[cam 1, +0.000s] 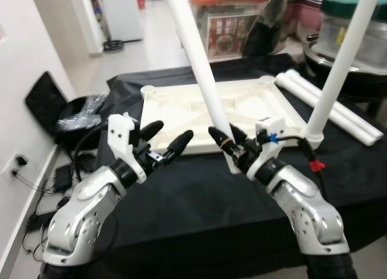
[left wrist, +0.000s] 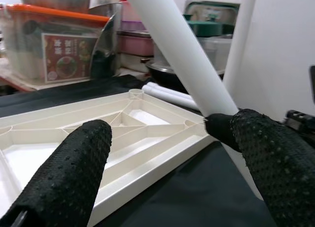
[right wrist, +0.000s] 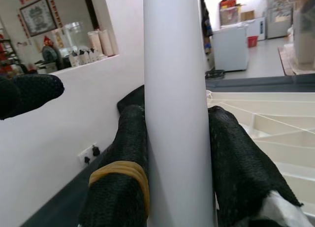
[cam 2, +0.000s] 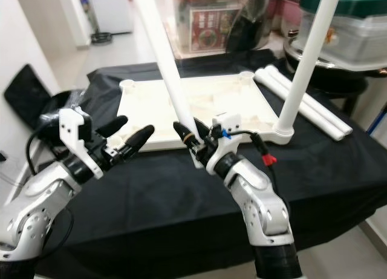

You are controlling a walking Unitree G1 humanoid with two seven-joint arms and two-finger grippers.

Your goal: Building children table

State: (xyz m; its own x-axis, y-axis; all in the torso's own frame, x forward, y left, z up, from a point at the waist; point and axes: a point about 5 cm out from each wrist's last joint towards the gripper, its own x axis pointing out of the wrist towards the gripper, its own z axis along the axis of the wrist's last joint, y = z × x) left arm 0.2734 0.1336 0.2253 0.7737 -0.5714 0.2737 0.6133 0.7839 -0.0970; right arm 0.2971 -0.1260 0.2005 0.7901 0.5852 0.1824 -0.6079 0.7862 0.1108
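A white tabletop (cam 1: 181, 109) lies upside down on a black cloth. One white leg (cam 1: 341, 67) stands upright in its near right corner socket. My right gripper (cam 1: 224, 132) is shut on a second white leg (cam 1: 196, 55), which tilts up toward the far left; its lower end is at the tabletop's front edge. In the right wrist view this leg (right wrist: 177, 104) sits between both fingers (right wrist: 123, 153). My left gripper (cam 1: 170, 134) is open just left of the held leg, over the front edge. In the left wrist view one fingertip (left wrist: 221, 128) is next to the leg (left wrist: 182, 54).
Two more white legs (cam 1: 329, 106) lie on the cloth at the back right. Black bags and cables (cam 1: 78, 118) are on the floor to the left, by a wall. An orange-lidded storage box (cam 1: 233, 19) and pots (cam 1: 357, 25) stand behind the table.
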